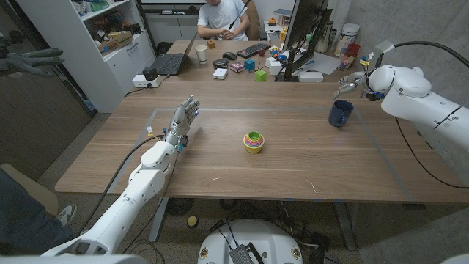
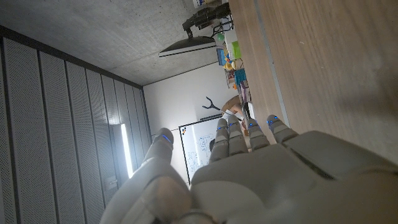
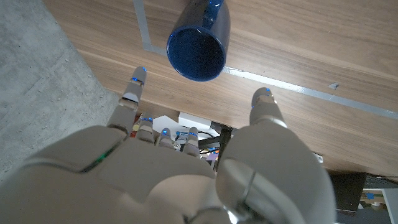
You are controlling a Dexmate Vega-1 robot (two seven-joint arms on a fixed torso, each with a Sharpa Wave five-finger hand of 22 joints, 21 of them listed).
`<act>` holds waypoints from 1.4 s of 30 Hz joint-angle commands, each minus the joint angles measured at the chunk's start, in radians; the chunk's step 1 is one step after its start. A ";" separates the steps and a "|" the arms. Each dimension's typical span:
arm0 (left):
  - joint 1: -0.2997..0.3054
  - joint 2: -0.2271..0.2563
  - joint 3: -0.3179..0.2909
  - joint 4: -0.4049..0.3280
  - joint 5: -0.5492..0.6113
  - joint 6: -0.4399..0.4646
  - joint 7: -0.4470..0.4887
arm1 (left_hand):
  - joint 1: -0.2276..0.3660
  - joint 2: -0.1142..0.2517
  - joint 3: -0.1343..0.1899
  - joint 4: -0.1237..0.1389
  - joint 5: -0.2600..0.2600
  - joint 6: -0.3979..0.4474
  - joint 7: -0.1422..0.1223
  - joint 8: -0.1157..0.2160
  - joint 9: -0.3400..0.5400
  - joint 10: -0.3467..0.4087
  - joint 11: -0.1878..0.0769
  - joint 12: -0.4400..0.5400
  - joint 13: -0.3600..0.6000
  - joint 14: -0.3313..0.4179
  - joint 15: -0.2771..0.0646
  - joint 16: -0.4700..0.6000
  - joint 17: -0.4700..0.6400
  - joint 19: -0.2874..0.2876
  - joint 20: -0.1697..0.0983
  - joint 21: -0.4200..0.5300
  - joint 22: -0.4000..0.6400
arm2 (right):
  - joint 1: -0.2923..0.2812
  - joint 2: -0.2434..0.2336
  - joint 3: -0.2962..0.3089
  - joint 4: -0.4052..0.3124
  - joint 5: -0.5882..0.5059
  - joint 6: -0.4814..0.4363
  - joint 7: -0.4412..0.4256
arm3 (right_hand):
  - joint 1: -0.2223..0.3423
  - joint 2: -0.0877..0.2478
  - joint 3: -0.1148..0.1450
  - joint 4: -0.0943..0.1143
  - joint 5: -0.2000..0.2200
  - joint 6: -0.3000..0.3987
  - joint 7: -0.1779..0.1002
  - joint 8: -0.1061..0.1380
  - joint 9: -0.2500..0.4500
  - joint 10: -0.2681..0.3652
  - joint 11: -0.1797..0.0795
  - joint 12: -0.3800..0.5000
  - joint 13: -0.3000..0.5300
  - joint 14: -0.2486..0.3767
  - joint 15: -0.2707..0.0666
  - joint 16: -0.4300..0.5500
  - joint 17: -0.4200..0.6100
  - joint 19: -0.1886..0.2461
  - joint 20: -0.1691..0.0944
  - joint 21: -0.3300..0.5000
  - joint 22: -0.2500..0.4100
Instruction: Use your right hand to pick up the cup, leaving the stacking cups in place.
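One cup (image 3: pixel 196 51) sits upright just ahead of my right hand (image 3: pixel 186 162), fingers (image 3: pixel 134 93) spread wide and empty, so it's straight forward.

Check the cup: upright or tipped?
Upright: the cup stands on the table, its open mouth facing the right hand above.
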 commanded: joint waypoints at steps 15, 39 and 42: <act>0.001 0.003 -0.003 -0.003 0.002 0.012 -0.006 | 0.008 0.015 0.008 -0.001 0.007 -0.004 0.002 -0.006 0.004 0.007 0.006 0.000 0.003 0.003 -0.010 0.007 0.002 0.007 0.002 0.005 0.002 | 0.050 0.071 -0.068 0.040 -0.055 -0.041 0.047 | 0.006 -0.005 -0.007 0.002 0.008 0.007 0.000 0.006 0.001 0.004 0.015 0.007 0.002 0.019 0.007 0.005 0.003 0.027 -0.002 -0.001 0.002; 0.026 0.026 -0.006 -0.051 0.011 0.046 0.033 | 0.015 0.019 0.011 -0.004 0.007 -0.009 0.004 -0.007 0.005 0.010 0.007 0.001 0.004 0.010 0.003 0.009 0.001 0.012 0.020 0.007 0.002 | 0.062 0.088 -0.092 0.130 -0.049 -0.001 0.051 | 0.004 -0.001 -0.014 0.007 0.008 0.011 0.001 0.005 0.000 0.026 0.019 0.012 0.001 0.018 0.009 0.001 0.003 0.050 -0.001 -0.005 0.001; 0.029 0.028 -0.006 -0.055 0.011 0.050 0.037 | 0.015 0.019 0.011 -0.004 0.007 -0.010 0.003 -0.007 0.004 0.010 0.004 0.000 0.004 0.011 0.005 0.009 0.000 0.013 0.023 0.007 0.002 | 0.064 0.094 -0.095 0.145 -0.047 0.007 0.048 | 0.003 -0.001 -0.016 0.008 0.007 0.012 0.002 0.006 0.000 0.027 0.018 0.012 0.001 0.018 0.011 0.001 0.003 0.053 -0.001 -0.005 0.001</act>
